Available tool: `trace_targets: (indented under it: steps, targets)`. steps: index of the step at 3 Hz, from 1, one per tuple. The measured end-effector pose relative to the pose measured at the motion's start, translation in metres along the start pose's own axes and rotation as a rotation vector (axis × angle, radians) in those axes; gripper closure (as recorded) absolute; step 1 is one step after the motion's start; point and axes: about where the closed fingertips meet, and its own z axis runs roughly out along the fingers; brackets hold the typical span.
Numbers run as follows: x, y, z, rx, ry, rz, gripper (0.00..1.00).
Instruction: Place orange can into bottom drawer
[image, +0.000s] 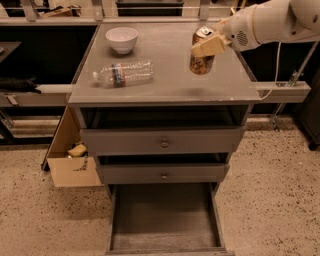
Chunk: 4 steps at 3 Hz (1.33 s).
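Over the cabinet top (165, 55), the gripper (206, 48) has fingers (212, 45) clamped on one orange can (201, 65); one bottle (125, 74), one bowl (122, 39) below.

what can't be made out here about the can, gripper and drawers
Camera view:
- orange can: label blurred; middle covered by the gripper holding it above the tabletop's right rear.
- bottom drawer: front face cut off by the picture's lower edge.
- upper drawers: their fronts hide their insides.
- water bottle: label too small to read.
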Motion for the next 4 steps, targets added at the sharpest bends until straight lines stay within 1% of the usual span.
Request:
trace_targets:
  steps: [1, 2, 3, 4]
  targets:
    - [0.006, 0.029, 0.004, -0.085, 0.040, -0.053, 1.00]
    - [0.020, 0.092, -0.009, -0.212, 0.079, -0.160, 1.00]
    - [0.039, 0.111, 0.000, -0.259, 0.106, -0.165, 1.00]
    - [0.039, 0.112, 0.000, -0.260, 0.106, -0.165, 1.00]
